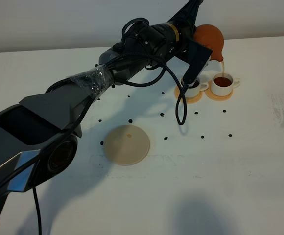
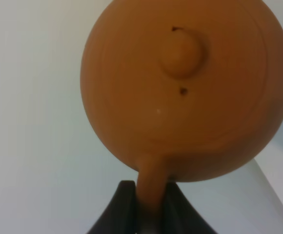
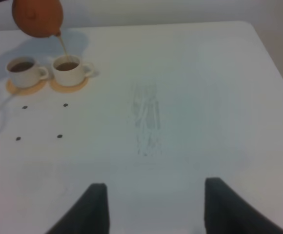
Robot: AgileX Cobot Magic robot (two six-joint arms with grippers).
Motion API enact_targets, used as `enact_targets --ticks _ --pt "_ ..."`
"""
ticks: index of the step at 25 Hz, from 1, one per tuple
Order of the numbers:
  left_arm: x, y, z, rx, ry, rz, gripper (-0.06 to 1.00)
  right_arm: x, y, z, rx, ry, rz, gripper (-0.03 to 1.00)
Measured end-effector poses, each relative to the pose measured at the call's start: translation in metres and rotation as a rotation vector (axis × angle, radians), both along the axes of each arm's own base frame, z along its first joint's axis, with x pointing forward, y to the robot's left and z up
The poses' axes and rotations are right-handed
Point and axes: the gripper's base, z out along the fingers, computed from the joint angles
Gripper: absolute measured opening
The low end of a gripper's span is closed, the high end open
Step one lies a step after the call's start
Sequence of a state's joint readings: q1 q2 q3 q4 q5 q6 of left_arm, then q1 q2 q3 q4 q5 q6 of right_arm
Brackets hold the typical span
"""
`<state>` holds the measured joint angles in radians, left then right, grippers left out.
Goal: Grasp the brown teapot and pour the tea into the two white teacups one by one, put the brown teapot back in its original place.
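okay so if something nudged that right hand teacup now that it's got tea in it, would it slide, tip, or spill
The teacup looks nearly full, so a nudge would probably slop tea before tipping it. It sits on a small orange coaster, which might slide with it on the smooth table. Its squat shape suggests tipping is unlikely.

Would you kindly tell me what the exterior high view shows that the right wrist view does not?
Only the exterior high view shows the tan disc and the left arm reaching to the cups. Only the right wrist view shows the open right tool and clearly shows tea in both teacups. Both show the tilted brown teapot pouring a stream into one cup.
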<state>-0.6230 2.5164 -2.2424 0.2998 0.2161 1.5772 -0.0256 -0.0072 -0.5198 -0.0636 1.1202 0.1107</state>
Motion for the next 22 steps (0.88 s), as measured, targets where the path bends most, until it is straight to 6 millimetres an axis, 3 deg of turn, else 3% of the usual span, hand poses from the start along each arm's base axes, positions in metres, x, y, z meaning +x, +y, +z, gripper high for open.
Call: enact_targets --ticks 22 --pt "-0.0031 -0.0048 0.0007 0.037 -0.033 -0.032 0.12 0.0000 0.0000 0.0000 0.000 0.000 0.000 0.43"
